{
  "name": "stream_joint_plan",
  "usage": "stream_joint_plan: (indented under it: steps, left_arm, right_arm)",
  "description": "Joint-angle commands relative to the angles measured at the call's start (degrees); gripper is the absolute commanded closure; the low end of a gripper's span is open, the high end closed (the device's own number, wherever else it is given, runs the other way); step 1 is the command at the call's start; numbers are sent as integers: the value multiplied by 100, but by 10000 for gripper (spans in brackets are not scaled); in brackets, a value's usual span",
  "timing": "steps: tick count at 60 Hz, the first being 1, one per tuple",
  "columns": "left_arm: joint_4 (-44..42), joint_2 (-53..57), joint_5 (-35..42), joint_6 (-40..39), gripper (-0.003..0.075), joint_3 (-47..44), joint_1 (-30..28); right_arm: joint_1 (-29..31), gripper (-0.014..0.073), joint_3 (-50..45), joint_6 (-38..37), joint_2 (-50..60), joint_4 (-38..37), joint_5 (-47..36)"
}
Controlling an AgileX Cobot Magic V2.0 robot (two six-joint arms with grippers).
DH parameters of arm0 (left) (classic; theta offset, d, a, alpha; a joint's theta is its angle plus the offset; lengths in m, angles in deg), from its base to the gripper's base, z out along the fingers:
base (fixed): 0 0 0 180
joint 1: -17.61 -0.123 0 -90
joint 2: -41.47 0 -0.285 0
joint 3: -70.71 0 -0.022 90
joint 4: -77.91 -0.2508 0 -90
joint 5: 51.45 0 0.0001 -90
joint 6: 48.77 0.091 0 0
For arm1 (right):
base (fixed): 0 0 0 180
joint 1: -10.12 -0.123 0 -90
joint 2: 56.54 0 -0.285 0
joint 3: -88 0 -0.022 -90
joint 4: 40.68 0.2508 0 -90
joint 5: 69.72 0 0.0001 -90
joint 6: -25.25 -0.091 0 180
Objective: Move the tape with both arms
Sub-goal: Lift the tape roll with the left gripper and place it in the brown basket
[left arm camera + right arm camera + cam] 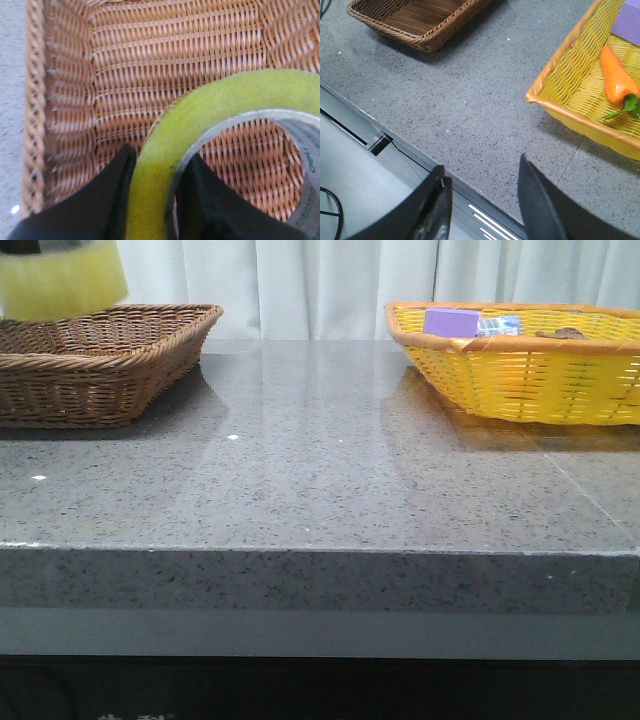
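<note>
The yellow tape roll (200, 107) is clamped by my left gripper (155, 165), one black finger outside the roll and one inside against its white core rim. It hangs above the brown wicker basket (65, 100). In the front view the tape (62, 278) shows at the top left, above that basket (100, 365); the left arm itself is out of that view. My right gripper (482, 172) is open and empty, over the table's front edge, apart from both baskets.
A yellow basket (520, 380) at the back right holds a purple box (451, 321), a small bottle (498, 326) and a carrot (617, 77). The grey stone table (320, 470) lies between the baskets. A white curtain hangs behind.
</note>
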Motion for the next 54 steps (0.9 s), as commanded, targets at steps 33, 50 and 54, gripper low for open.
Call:
stream_joint_plan:
  steps: [33, 50, 54]
  left_arm:
    - [42, -310, 747, -84, 316, 161, 3]
    - [83, 25, 510, -84, 290, 161, 3]
    - [113, 224, 337, -72, 290, 161, 16]
  right_arm:
    - [18, 246, 135, 9, 1, 65, -367]
    - [18, 246, 135, 9, 1, 65, -367]
    - [18, 246, 135, 9, 1, 65, -367]
